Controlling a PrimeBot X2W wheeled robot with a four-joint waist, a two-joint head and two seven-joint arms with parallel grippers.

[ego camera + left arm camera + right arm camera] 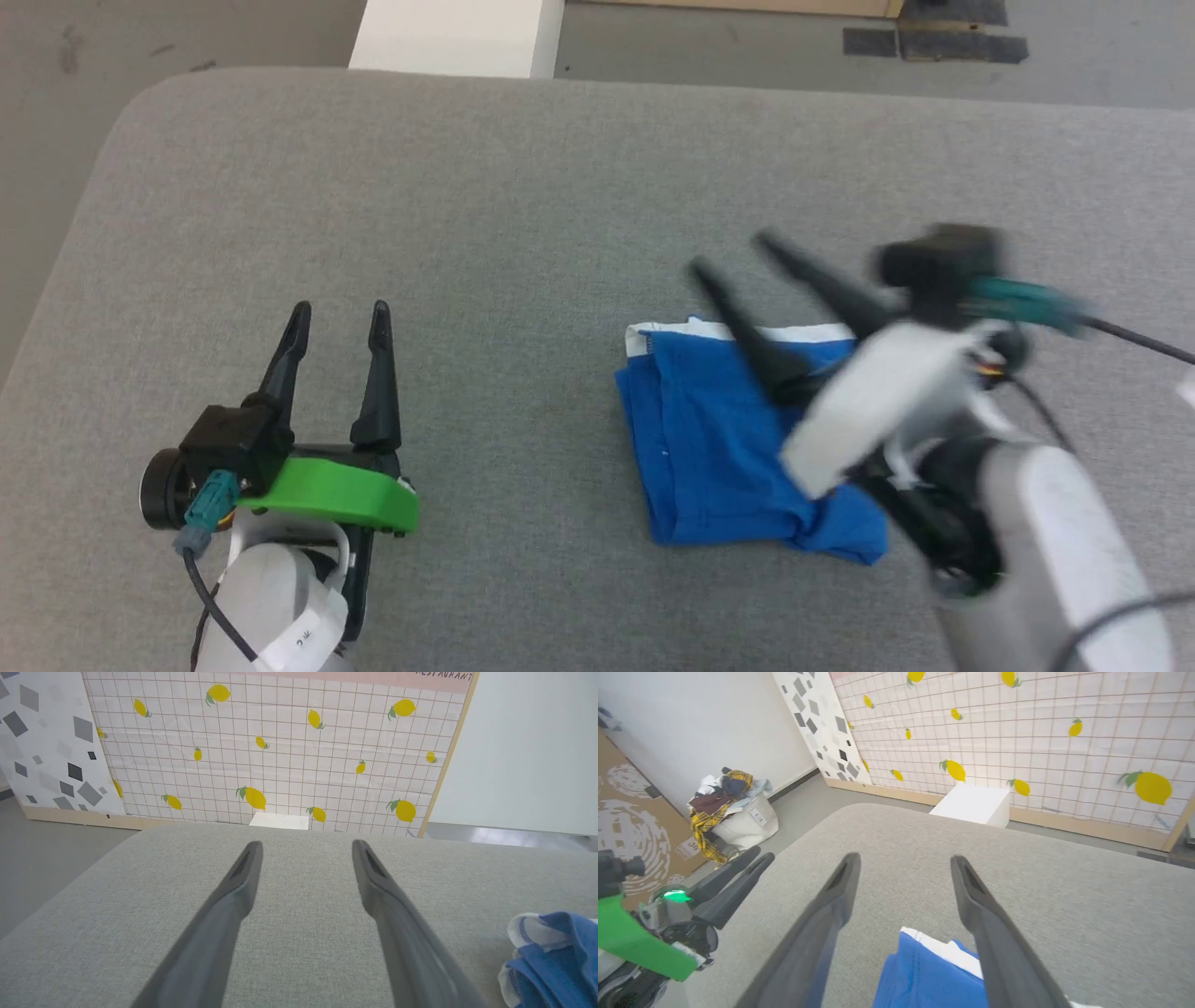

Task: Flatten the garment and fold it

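Note:
The blue garment (pixel 719 448) lies folded into a rough rectangle on the grey cushioned surface (pixel 523 205), its white band along the far edge. My right gripper (pixel 733 257) hovers over its right part, open, fingers pointing up-left and holding nothing; in the right wrist view the garment (pixel 924 975) lies below and between the spread fingers of the right gripper (pixel 903 861). My left gripper (pixel 341 313) rests open at the lower left, well apart from the cloth. The left gripper (pixel 306 847) stands open in its own wrist view, with the garment (pixel 556 956) at the right edge.
The surface's rounded far-left corner and left edge drop to a grey floor. A white box (pixel 457 37) stands beyond the far edge. A bag heaped with clothes (pixel 733 807) sits on the floor by the wall. Lemon-patterned panel (pixel 280 742) stands behind.

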